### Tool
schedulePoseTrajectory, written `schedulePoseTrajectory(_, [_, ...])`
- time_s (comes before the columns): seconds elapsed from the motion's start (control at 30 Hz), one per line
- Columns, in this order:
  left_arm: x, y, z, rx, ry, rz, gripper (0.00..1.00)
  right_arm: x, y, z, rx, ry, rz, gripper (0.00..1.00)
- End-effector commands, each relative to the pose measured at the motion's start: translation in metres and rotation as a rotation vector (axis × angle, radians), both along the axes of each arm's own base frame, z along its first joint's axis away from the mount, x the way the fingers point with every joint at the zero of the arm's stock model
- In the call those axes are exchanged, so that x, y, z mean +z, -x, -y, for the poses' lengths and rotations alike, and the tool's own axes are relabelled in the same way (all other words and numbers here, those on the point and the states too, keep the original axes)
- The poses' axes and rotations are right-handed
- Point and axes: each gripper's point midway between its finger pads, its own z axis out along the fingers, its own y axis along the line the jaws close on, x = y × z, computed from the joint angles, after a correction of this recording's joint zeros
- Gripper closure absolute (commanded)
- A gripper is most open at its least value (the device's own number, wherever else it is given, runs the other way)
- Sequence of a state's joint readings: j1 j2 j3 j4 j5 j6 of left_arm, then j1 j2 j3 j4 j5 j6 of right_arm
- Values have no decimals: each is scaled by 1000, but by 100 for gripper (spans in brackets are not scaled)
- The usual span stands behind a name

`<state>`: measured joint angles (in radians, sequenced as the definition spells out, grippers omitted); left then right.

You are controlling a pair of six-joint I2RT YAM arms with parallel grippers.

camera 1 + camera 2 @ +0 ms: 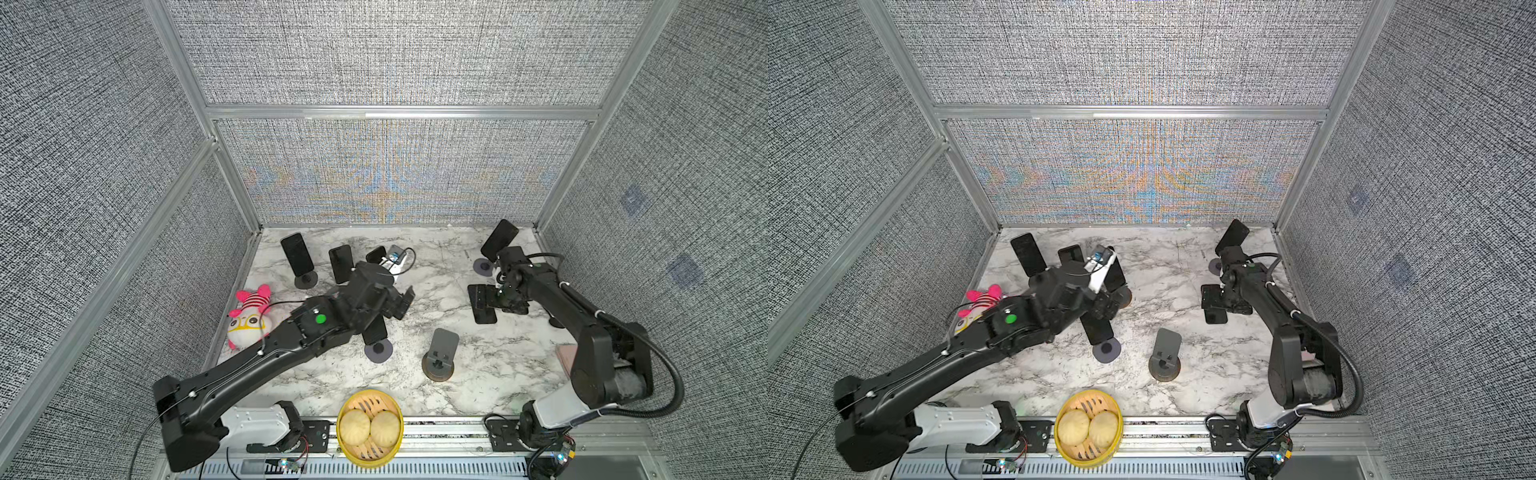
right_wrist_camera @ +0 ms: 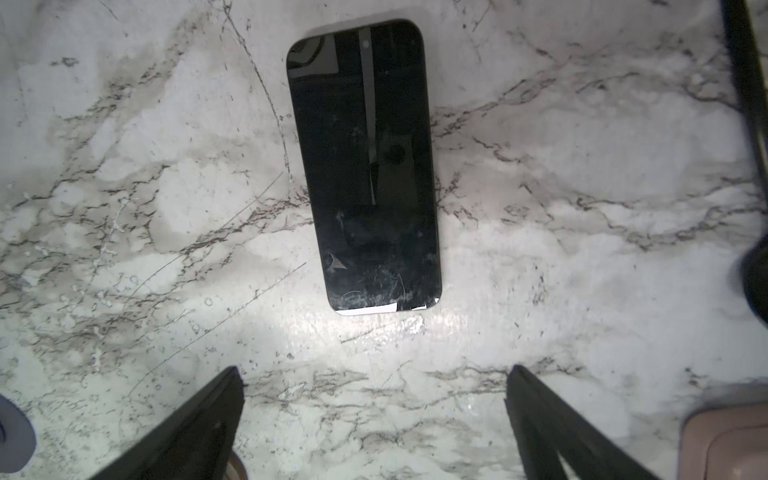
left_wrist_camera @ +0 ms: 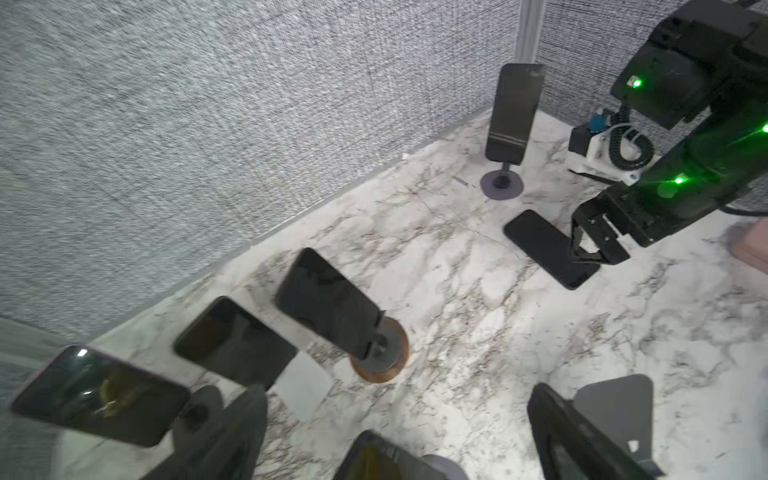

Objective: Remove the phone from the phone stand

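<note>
**Item 1, phone** (image 2: 365, 166): black, screen up, lying flat on the marble bench (image 2: 582, 208) and on no stand. Nothing touches it.

**Item 2, right tool** (image 2: 374, 374): jaws spread wide and empty. It hangs over the bench just short of the phone's near end, both fingers clear of it.

**Item 3, empty phone stand** (image 1: 441, 347): grey back plate on a round base, mid-bench, apart from the flat phone. I cannot tell whether the phone belongs to this one.

**Item 4, left tool** (image 1: 402, 303): jaws wide apart, holding nothing. It is moving fast, high over the bench, with no contact that I can make out.

**Item 5, others on stands:** back-left phone (image 1: 296, 257), its neighbour (image 1: 341, 263), back-right phone (image 1: 498, 239).

**Item 6, bystanders:** plush toy (image 1: 249, 320); bamboo steamer (image 1: 370, 428) with two buns.

**Step in hand, as I judge it:** for the flat phone, removal looks complete and the release made. Only clearing the right arm away is left.

**Next move calls for:** a straight rise, so the fingers catch neither the flat phone nor the back-right phone close behind the wrist. If the left tool takes the stand-mounted phone next, it should settle squarely over the long edges and close. Then it should lift along the cradle so the lip lets go without tipping the stand.
</note>
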<state>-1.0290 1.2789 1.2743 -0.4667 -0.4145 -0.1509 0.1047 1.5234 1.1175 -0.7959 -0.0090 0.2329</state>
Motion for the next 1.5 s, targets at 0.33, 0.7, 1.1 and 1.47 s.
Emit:
schedulePoseTrajectory(0.33, [-117,44,128,-201,63,-396,1,21,23,38,-143,-58,90,2])
schedulePoseTrajectory(0.7, [-166,64,131,-170,-61,-515,1,26,19,42,-142,-62,117,3])
schedulePoseTrajectory(1.1, [-187,68,123,-121,-107,-566,2,32,21,46,-150,-48,132,3])
schedulePoseTrajectory(1.47, [-189,59,119,-32,-137,-573,23,34,21,45,-148,-50,142,4])
